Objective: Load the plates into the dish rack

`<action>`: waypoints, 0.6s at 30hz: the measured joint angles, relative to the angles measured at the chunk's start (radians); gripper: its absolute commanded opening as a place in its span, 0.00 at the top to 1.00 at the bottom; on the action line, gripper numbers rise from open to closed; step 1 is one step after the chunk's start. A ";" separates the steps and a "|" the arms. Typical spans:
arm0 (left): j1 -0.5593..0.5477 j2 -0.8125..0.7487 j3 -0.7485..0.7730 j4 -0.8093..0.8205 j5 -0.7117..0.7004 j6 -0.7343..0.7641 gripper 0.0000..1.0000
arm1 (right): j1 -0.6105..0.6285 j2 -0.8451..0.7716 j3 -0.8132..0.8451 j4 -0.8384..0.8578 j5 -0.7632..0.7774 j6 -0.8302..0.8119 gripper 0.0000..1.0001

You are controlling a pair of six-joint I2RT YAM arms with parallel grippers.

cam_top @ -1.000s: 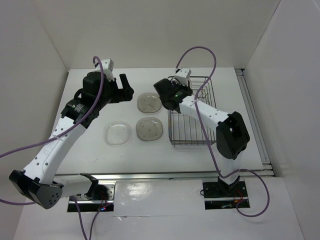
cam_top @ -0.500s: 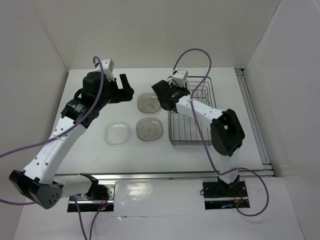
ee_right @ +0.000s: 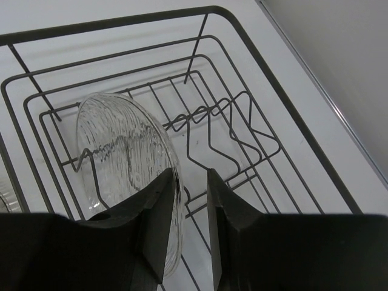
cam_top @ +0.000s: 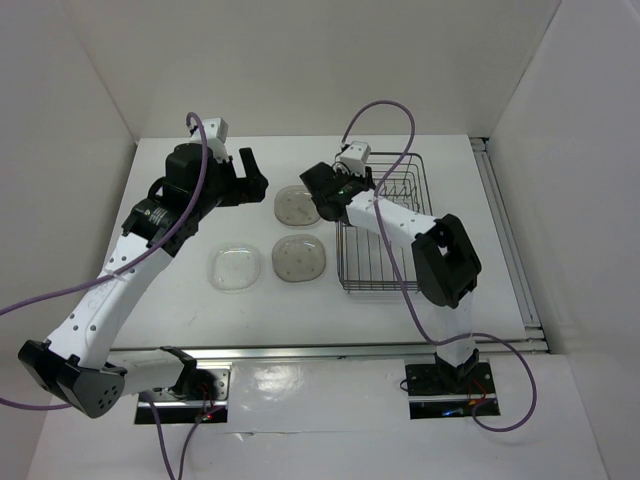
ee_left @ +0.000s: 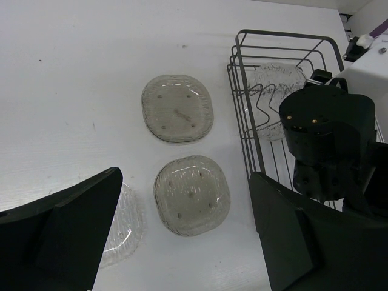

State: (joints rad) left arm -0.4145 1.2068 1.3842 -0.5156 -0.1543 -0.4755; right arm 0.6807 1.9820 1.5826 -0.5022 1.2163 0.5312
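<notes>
Two greyish speckled plates lie flat on the table, the far one [cam_top: 297, 204] [ee_left: 177, 108] and the near one [cam_top: 299, 259] [ee_left: 192, 194]. A clear plate [cam_top: 235, 268] [ee_left: 124, 221] lies flat to their left. Another clear plate [ee_right: 121, 160] [ee_left: 276, 91] stands on edge among the prongs of the dark wire dish rack [cam_top: 376, 256] [ee_left: 242, 121] [ee_right: 242, 36]. My right gripper [cam_top: 330, 192] [ee_right: 190, 176] hangs over the rack's far left part, jaws slightly apart and empty, its left finger beside the standing plate's rim. My left gripper [cam_top: 245, 180] [ee_left: 185, 182] is wide open and empty, high above the flat plates.
The table is ringed by white walls. The rack's near half and right side hold only bare wire and prongs [ee_right: 242, 142]. The right arm's elbow [cam_top: 445, 260] hangs over the rack's near right corner.
My right gripper has shifted slightly left, still over the rack's far left edge, and the elbow has swung left with it. The left arm and the flat plates have not moved.
</notes>
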 measured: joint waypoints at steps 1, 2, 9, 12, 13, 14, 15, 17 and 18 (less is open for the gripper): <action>0.000 0.000 0.000 0.000 0.000 0.000 0.00 | 0.000 0.005 0.000 0.000 -0.002 0.000 0.65; 0.000 0.000 0.000 0.000 0.000 0.000 0.00 | 0.000 0.012 0.000 0.000 -0.004 0.000 0.62; 0.000 0.005 0.000 0.000 -0.004 0.000 0.00 | -0.005 0.026 0.003 0.017 -0.053 -0.013 0.30; 0.000 0.010 0.000 0.000 -0.005 0.000 0.00 | -0.014 0.026 0.003 0.034 -0.076 -0.029 0.26; 0.000 0.011 -0.001 0.002 -0.005 0.000 0.00 | -0.018 0.026 0.003 0.044 -0.083 -0.033 0.21; 0.000 0.011 -0.004 0.005 -0.005 0.000 0.00 | -0.019 0.026 0.003 0.055 -0.094 -0.038 0.18; 0.000 0.012 -0.006 0.006 -0.005 0.000 0.00 | -0.021 0.024 0.003 0.067 -0.110 -0.048 0.17; 0.000 0.017 -0.010 0.013 -0.005 0.000 0.00 | -0.026 0.006 -0.008 0.102 -0.151 -0.066 0.11; 0.000 0.023 -0.011 0.017 -0.004 -0.001 0.00 | -0.027 -0.014 -0.022 0.115 -0.177 -0.078 0.11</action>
State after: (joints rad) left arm -0.4145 1.2297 1.3735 -0.4984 -0.1585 -0.4763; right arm 0.6540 1.9678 1.5608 -0.3874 1.0389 0.4534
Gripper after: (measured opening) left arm 1.000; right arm 0.865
